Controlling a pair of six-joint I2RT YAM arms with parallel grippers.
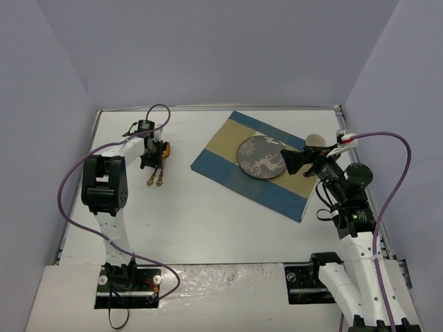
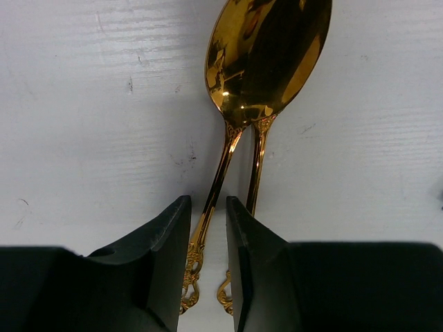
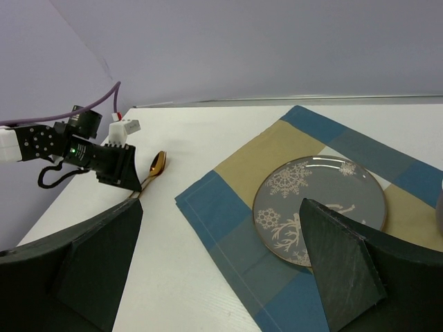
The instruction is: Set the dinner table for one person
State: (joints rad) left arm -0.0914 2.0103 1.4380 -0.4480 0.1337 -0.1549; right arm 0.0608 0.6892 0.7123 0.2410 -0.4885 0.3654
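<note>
The left claw (image 1: pixel 153 161) sits low over the dinner table (image 1: pixel 208 221), its 2 black fingers (image 2: pixel 169 256) drawn to a narrow slot. A gold spoon (image 2: pixel 266 55) lies straight ahead of it, bowl farthest from the fingertips. Its thin handle runs back into the slot, close against the left finger. A second gold handle (image 2: pixel 257 166) lies just beside the first, its head hidden under the spoon's bowl, and it passes toward the right finger. Both ornate ends show in the gap. Whether the pads actually pinch the spoon I cannot tell (the slot looks a little wider than 1 handle).

The right claw (image 3: pixel 218 266) hangs spread wide, holding nothing. Ahead of it and a little to its right, a grey plate (image 3: pixel 325 200) with white snowflakes and a gold rim rests on a blue-and-tan placemat (image 3: pixel 228 183). The placemat lies flat on the white tabletop, below and ahead of the fingers. The plate's near edge is hidden behind the right finger. Well off to the front-left of this claw, across the tabletop, is the left claw with the spoon.
</note>
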